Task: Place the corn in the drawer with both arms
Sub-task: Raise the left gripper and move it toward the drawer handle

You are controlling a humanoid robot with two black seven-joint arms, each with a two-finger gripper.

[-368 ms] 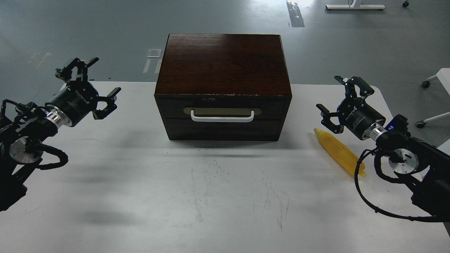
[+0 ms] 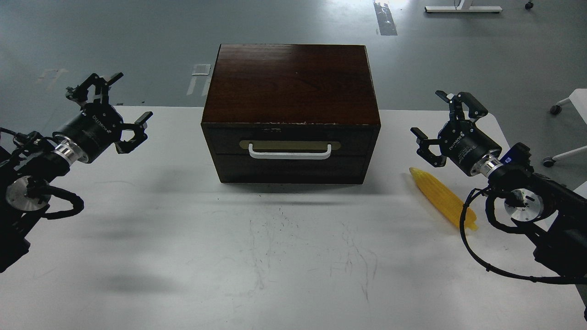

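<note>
The white table (image 2: 183, 256) is carrying everything, and the dark wooden box (image 2: 291, 87) is sitting at its far middle. The drawer (image 2: 290, 140) is facing the near edge, fully closed, its white bar handle (image 2: 289, 152) running left to right across the brass-coloured plate.

The left arm is reaching in from the left edge, with the left gripper (image 2: 110, 107) hanging above the far left of the table, fingers spread wide and holding nothing. It is standing well left of the box and at about the handle's depth, so the handle is lying to its right.

The right arm is coming in from the right edge, and the right gripper (image 2: 447, 126) is also gaping wide and empty, hovering above the table to the right of the box.

The corn (image 2: 442, 197) is lying flat on the table at the right, apart from the box. Its long axis is running diagonally, with the pointed tip aiming far-left toward the box's near right corner and the thick end pointing near-right under the right arm's cable. It is lying just nearer than the right gripper and slightly below it, so the right arm is by far the closer one. In my judgement, the right gripper is needing to drop down and close across the cob, while the left is the better placed for the handle.
</note>
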